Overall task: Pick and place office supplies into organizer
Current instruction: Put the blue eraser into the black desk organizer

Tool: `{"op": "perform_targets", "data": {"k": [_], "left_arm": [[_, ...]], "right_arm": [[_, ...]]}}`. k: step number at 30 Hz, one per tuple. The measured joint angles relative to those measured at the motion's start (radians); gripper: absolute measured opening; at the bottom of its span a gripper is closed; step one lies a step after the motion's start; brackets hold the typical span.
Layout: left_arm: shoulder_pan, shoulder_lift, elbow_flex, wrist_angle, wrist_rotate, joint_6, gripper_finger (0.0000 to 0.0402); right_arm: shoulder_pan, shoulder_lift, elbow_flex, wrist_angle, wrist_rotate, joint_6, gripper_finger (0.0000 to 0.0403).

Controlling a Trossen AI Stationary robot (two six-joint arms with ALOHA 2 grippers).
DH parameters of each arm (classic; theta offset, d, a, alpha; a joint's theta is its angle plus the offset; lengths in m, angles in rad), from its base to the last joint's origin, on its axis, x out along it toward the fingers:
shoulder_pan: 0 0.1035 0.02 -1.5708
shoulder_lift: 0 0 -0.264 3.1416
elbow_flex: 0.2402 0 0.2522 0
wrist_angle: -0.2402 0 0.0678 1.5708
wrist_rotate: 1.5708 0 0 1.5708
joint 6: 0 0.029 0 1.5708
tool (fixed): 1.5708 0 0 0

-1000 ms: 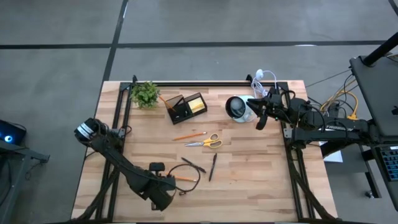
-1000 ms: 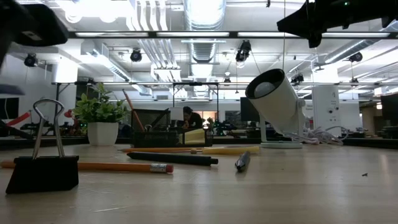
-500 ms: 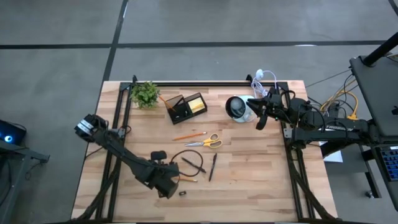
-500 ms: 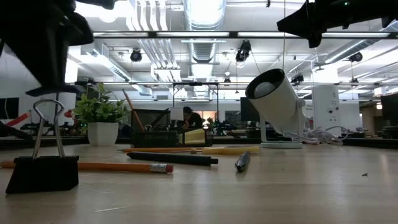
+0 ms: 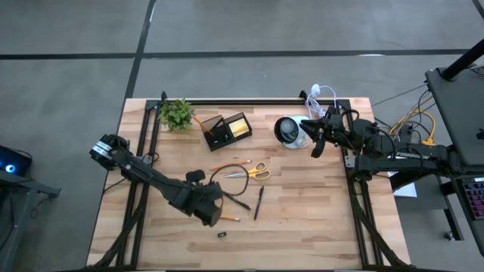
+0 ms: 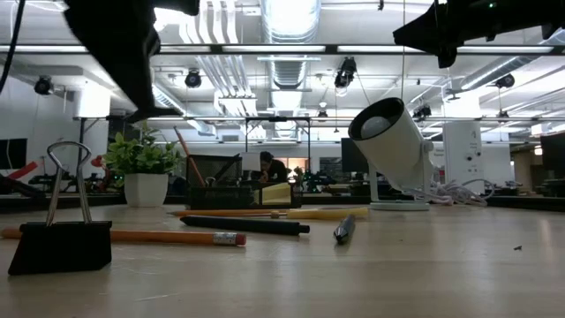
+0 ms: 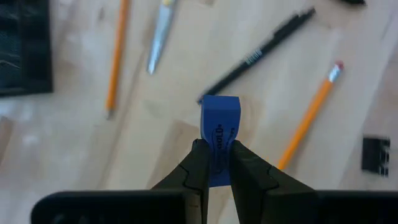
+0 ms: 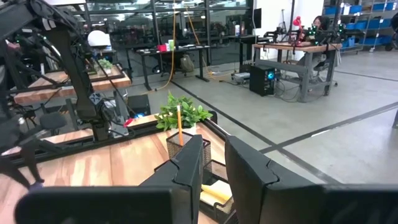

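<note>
A small blue eraser (image 7: 220, 134) is pinched upright between the left gripper (image 7: 215, 163)'s jaws, which are clamped on its lower half; its upper end sticks out past the fingertips, clear of the tabletop (image 5: 302, 219). In the left wrist view, beyond the jaws lie a dark pen (image 7: 258, 55), an orange pencil (image 7: 309, 114) with a pink eraser tip, a second orange pencil (image 7: 117, 56), the blades of the scissors (image 7: 158, 37), and a black binder clip (image 7: 375, 155) off to one side.

From above, the left gripper (image 5: 210, 210) hangs over the front-middle of the tabletop, above the pencil (image 5: 228, 217) and beside a dark pen (image 5: 237, 200); a second pen (image 5: 259, 202) lies just beyond. The scissors (image 5: 252, 172) with yellow handles and the other pencil (image 5: 231, 164) lie farther back from these jaws. A tiny dark bit (image 5: 221, 234) sits near the front edge, close to the gripper. The black organizer (image 5: 221, 130), holding a yellow sticky-note block (image 5: 239, 126), stands at the back of the tabletop, well apart from the left jaws, with a small green plant (image 5: 176, 113) next to it.

The right gripper (image 5: 318, 143) waits at the back right, near a white round lamp head (image 5: 287, 130) and a white cable (image 5: 316, 94); its jaws stand slightly apart, holding nothing.
</note>
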Motion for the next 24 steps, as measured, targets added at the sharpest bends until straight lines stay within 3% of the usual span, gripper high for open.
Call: {"op": "perform_targets", "data": {"k": [11, 24], "left_arm": [[0.113, -0.023, 0.000, 0.023, -0.048, 0.114, 0.0029], [0.229, -0.028, -0.008, 0.180, -0.078, 0.213, 0.0029]], "right_arm": [[0.000, 0.000, 0.000, 0.000, 0.000, 0.001, 0.0059], [0.000, 0.000, 0.000, 0.000, 0.000, 0.001, 0.0059]]}}
